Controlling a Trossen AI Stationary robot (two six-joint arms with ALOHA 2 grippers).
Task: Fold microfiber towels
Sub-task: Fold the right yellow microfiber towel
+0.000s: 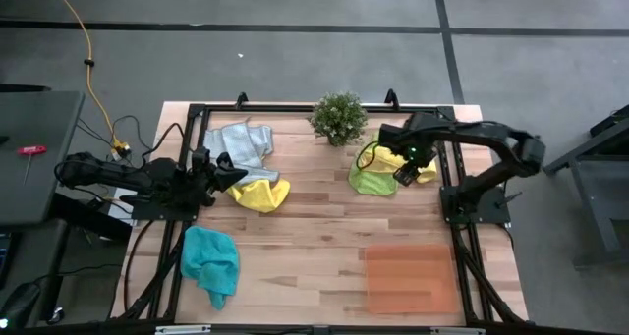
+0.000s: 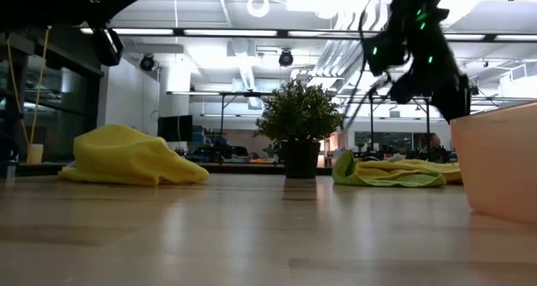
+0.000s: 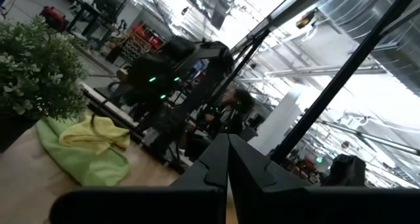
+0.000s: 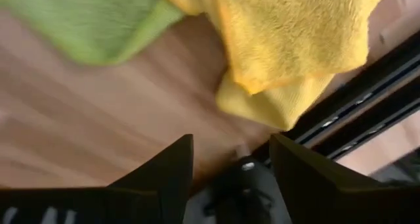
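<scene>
- Behind the table [image 1: 324,242] we see a grey floor from above, and from table height a bright workshop with ceiling lights and racks.
- Pale wooden planks make up the tabletop, framed by black rails.
- We find the right gripper [image 1: 405,168] above the far right part of the table, with its fingers [image 4: 164,168] spread apart and nothing between them.
- Directly below and ahead of that gripper lies a yellow towel [image 4: 289,46], bunched up against the black rail, apart from the fingers.
- Its edge overlaps the lime towel [image 1: 371,175], which lies crumpled just beside the plant [image 1: 339,117].
- From table height we see these two towels lying low on the wood, with the right arm hanging above them.
- We see the left gripper [image 1: 218,168] at the left side, fingers pressed together and holding nothing.
- Just beside that gripper lies the second yellow towel [image 1: 259,193], heaped in a soft mound.
- A grey towel [image 1: 241,143] lies rumpled beyond it, touching the yellow one.
- We see the teal towel [image 1: 211,261] alone at the near left, well apart from both grippers.
- An orange tray [image 1: 411,276] sits at the near right.
- Off the table on the left we note a yellow cable [image 1: 88,60] on the floor.
</scene>
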